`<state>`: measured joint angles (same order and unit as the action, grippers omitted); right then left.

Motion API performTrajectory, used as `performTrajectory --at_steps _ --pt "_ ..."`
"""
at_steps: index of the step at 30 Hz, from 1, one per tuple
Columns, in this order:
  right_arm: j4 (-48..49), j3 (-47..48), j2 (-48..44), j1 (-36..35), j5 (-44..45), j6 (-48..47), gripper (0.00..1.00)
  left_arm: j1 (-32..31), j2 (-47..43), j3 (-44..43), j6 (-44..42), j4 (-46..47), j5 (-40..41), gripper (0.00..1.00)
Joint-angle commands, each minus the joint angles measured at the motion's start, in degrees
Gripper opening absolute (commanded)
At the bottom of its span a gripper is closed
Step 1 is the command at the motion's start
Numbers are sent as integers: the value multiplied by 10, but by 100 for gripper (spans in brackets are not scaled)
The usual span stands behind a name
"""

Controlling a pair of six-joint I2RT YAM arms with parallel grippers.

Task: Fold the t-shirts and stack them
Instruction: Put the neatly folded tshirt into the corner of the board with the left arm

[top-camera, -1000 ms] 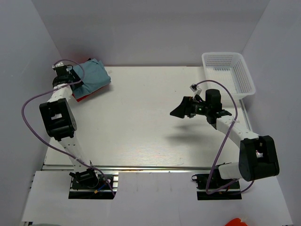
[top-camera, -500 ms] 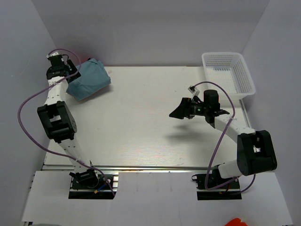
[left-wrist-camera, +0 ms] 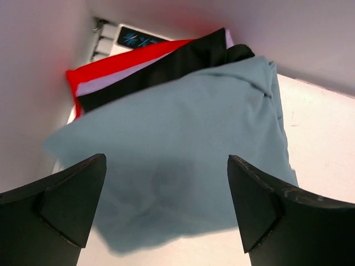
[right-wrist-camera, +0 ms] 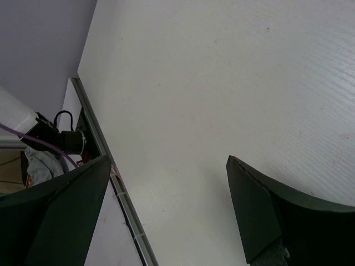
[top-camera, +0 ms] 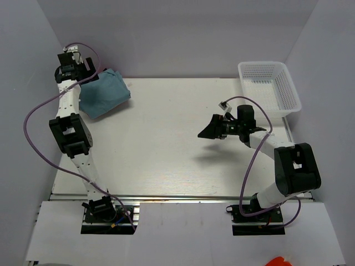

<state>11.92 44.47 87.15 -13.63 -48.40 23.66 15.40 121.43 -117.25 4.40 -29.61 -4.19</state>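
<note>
Holds left fingers [left-wrist-camera: 66, 199] spread wide, empty, just above blue-teal t-shirt [left-wrist-camera: 183, 144] folded atop black t-shirt [left-wrist-camera: 183, 58], lavender t-shirt [left-wrist-camera: 105, 83], red t-shirt [left-wrist-camera: 122, 55] in table's [top-camera: 166, 149] far left corner. Holds right fingers [right-wrist-camera: 61, 210] spread, empty, above table right of centre.

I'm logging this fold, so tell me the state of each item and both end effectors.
blue-teal t-shirt, folded, top of stack
black t-shirt, folded beneath it
lavender t-shirt, stacked, only edge showing
red t-shirt, stacked, edge showing
basket, upright, nothing inside
left end effector, open, over the stack, holding nothing
right end effector, open, holding nothing
</note>
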Motion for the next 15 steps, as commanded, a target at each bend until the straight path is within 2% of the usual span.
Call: performTrajectory --at_steps 1,4,8,11,15 --pt "34 26 7 -2 -25 10 90 -2 67 -82 -25 -47 -60 100" --pt "25 33 11 -3 -20 7 90 -7 123 -128 -25 -70 -69 98" --pt "25 41 21 -3 -21 8 90 -7 158 -135 -25 -83 7 100" --pt "28 47 35 -1 -29 14 90 -7 172 -129 -33 -63 33 100" --pt "47 49 52 -2 -44 28 90 -18 194 -129 -56 -34 27 88"
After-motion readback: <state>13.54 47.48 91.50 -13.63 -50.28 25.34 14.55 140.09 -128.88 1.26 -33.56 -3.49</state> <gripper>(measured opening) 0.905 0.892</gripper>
